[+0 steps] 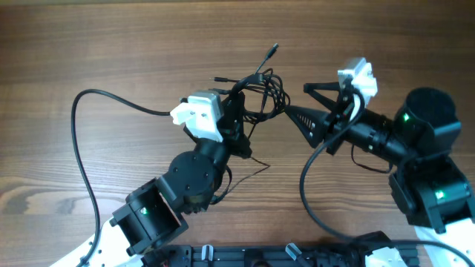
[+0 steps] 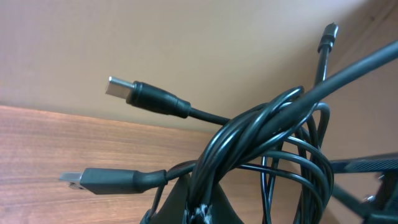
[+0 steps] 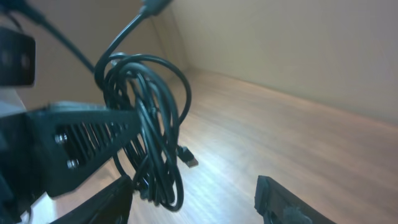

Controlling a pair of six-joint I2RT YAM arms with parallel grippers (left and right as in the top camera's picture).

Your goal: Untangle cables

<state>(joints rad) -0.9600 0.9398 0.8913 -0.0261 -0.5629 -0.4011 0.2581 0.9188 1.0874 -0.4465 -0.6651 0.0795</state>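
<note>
The left gripper [image 1: 239, 111] is seen clamped on a tangled bundle of thin black cables [image 1: 261, 90]. The bundle is gathered in loops at its fingertips, near the middle of the brown wooden table [image 1: 111, 44] and somewhat toward the far edge. In the left wrist view, two metal-tipped plug ends [image 2: 118, 87] are shown sticking out of the coil to the left. One loose end is stretched toward the far edge, and another is trailed toward the near edge. The right gripper [image 1: 295, 99] is held with its jaws spread wide, just beside the bundle on the right-edge side. Whether a finger is touching the loops cannot be told. A thicker black arm cable [image 1: 82, 141] is draped across the left side of the table, and a second thick cable [image 1: 306, 185] is looped beside the right arm.
</note>
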